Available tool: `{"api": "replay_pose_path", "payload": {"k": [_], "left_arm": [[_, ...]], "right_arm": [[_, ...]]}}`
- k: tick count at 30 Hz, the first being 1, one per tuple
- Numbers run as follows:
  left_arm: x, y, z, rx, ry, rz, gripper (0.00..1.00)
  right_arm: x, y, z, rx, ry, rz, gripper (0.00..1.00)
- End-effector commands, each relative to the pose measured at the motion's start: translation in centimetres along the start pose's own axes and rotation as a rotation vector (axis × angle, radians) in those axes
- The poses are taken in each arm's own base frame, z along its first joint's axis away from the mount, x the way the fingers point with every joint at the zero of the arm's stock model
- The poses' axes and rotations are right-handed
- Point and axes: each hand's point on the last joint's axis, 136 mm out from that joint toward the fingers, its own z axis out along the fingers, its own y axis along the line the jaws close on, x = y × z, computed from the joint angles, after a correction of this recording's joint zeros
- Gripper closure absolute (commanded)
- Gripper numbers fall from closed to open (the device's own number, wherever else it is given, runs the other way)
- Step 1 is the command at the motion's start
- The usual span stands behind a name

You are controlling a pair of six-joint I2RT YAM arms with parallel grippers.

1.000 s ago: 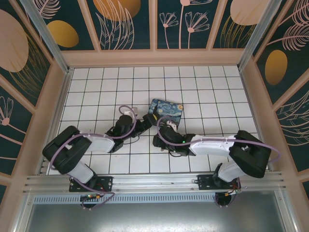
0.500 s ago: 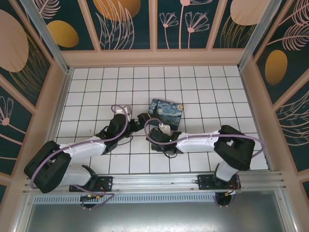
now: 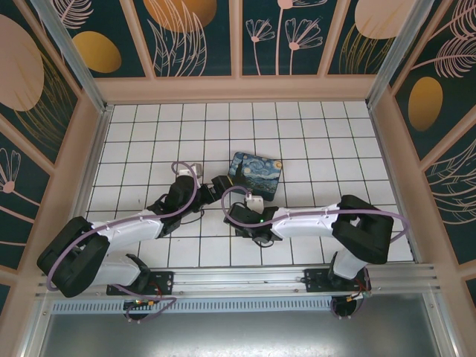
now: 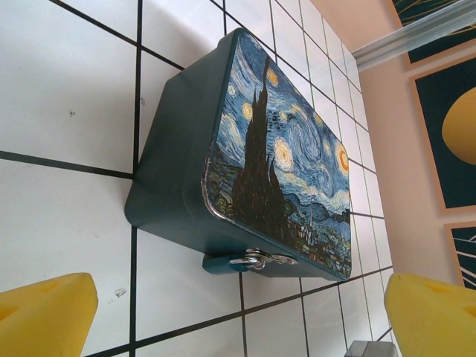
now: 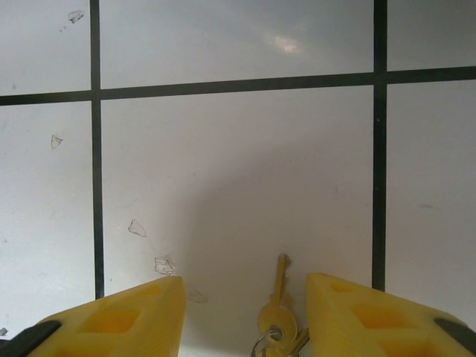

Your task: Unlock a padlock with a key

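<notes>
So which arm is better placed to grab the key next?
Right. The key lies on the tile between the open fingers of the right gripper, not yet pinched. The left gripper, jaws wide, faces the painted box and the padlock on its latch.

The key (image 5: 277,301) has its ring cut off by the right wrist view's lower edge. The padlock (image 4: 256,260) on the box (image 4: 282,149) front is too small to tell whether it is locked.

We see a white tiled floor (image 3: 320,134) with dark grout, enclosed by teal floral wall panels (image 3: 197,44) in pale frames.
</notes>
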Motion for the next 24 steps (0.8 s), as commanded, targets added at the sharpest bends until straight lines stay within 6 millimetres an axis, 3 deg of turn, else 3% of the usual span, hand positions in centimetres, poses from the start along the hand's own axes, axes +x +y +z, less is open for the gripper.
{"api": "replay_pose_path", "payload": {"k": [1, 8, 12, 17, 24], "left_arm": [[-0.1, 0.6, -0.2, -0.016, -0.004, 0.008, 0.02], [-0.2, 0.4, -0.1, -0.012, -0.005, 0.005, 0.01], [-0.3, 0.3, -0.1, -0.012, -0.009, -0.002, 0.01], [-0.3, 0.2, -0.1, -0.007, -0.008, -0.010, 0.01], [-0.1, 0.3, -0.2, -0.007, -0.002, -0.017, 0.02]], "right_arm": [[1.0, -0.8, 0.1, 0.038, 0.017, -0.050, 0.56], [2.7, -1.0, 1.1, 0.093, 0.075, -0.120, 0.61], [3.5, -1.2, 1.5, 0.108, 0.099, -0.138, 0.69], [3.4, -1.0, 1.8, 0.106, 0.096, -0.138, 1.00], [1.3, -0.1, 1.0, 0.052, 0.044, -0.090, 1.00]]}}
